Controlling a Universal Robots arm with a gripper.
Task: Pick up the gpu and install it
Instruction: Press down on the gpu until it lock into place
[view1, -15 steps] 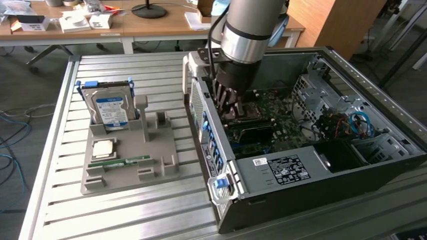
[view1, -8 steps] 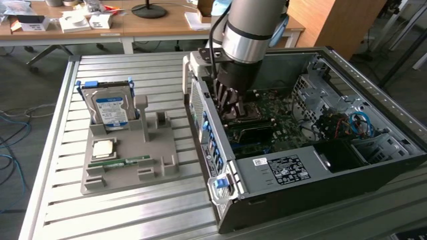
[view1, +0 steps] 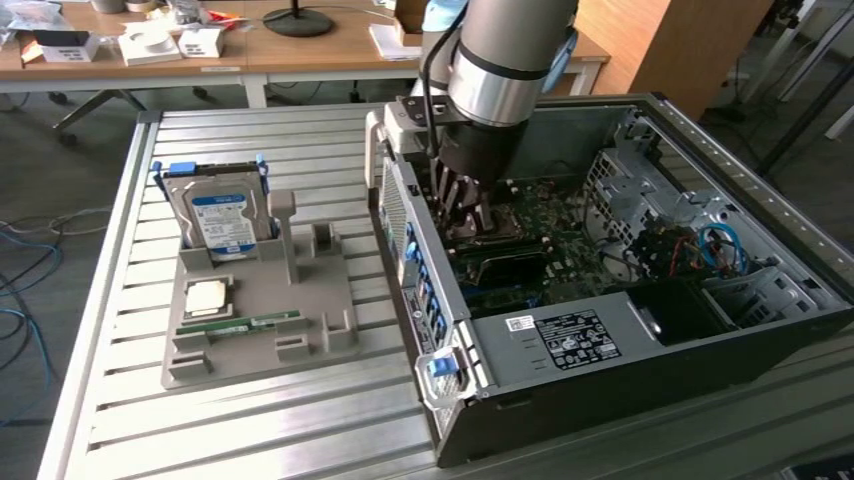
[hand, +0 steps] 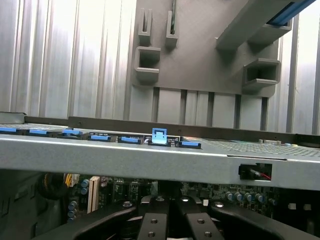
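Pincer (view1: 470, 212) together, low inside open computer case (view1: 574, 330), just above motherboard (view1: 534, 225). Gpu not discernible between fingers. Descend straight, card square over slot, press evenly.

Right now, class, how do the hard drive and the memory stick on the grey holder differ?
The hard drive stands upright in its slot; the memory stick lies low along the grey holder. The hard drive is broad, silver with a blue label; the memory stick is narrow and green. Both sit on the same holder, beside the open computer case.
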